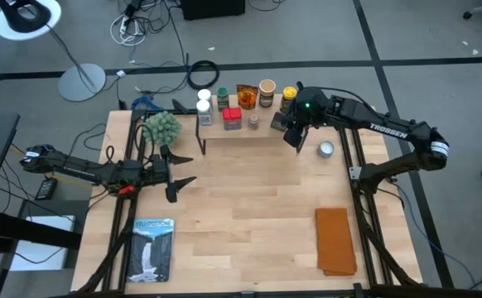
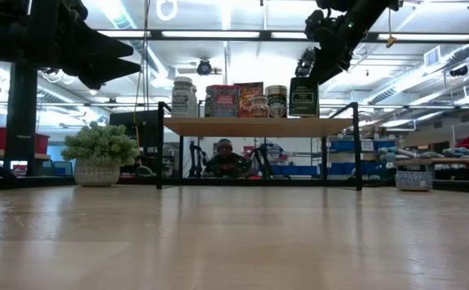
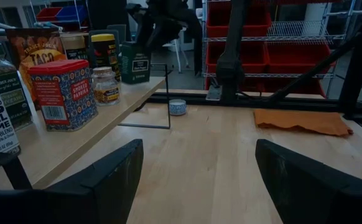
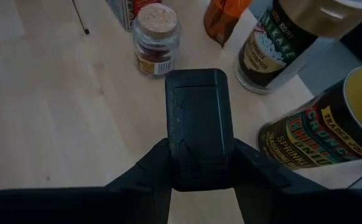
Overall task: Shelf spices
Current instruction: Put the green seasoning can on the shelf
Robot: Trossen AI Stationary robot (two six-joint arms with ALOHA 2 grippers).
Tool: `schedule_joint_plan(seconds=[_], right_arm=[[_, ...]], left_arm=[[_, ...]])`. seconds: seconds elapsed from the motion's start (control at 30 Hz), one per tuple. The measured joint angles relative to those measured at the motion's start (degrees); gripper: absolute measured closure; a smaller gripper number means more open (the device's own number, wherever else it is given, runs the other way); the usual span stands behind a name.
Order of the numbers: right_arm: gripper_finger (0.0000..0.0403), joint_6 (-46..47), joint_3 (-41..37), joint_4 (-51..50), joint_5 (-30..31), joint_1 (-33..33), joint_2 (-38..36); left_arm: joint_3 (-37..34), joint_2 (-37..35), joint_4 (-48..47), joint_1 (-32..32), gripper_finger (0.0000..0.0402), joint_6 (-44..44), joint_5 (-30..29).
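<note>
The shelf (image 1: 262, 135) stands at the table's far side, and its board also shows in the low view (image 2: 259, 126). On it stand a white-capped jar (image 1: 204, 107), a red tin (image 1: 232, 118), an orange packet (image 1: 246, 94), a tan canister (image 1: 267, 91), a yellow-capped jar (image 1: 288, 95) and a small cork-topped jar (image 4: 157, 38). My right gripper (image 4: 199, 171) is over the shelf's right end, shut on the black box (image 4: 199, 118). My left gripper (image 1: 183, 170) is open and empty at the table's left, level with the shelf's left end. My right gripper pinches the black box between its two fingers (image 4: 255, 168), on two opposite sides near its top (image 4: 199, 155). The fingers come at a slant, from above and the right. The box stands upright in the low view (image 2: 304, 98), its bottom at the right end of the shelf board.
A fuzzy green plant (image 1: 161, 127) stands left of the shelf. A flat silver round tin (image 1: 326, 149) lies right of it. An orange cloth (image 1: 335, 240) lies at the near right and a picture book (image 1: 153, 247) at the near left. Bare wood lies between them.
</note>
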Motion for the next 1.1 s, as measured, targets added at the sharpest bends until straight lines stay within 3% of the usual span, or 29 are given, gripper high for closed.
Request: schedule_joint_plan(seconds=[0.17, 0.4, 0.7, 1.1], right_arm=[[0.0243, 0.02, 0.0, 0.0, 0.01, 0.0, 0.0], [0.0271, 0.07, 0.0, -0.07, 0.02, 0.0, 0.0], [0.0244, 0.22, -0.02, -0.5, 0.61, 0.0, 0.0], [0.0246, -0.02, -0.02, -1.99, 0.66, 0.0, -0.04]], left_arm=[[0.0, 0.0, 0.02, -0.01, 0.0085, 0.0, 0.0], [0.0, 0.0, 0.02, -0.01, 0.0085, -0.01, 0.0], [0.0, 0.01, 0.02, 0.0, 0.0085, -0.01, 0.0], [0.0, 0.01, 0.0, 0.0, 0.0085, -0.01, 0.0]])
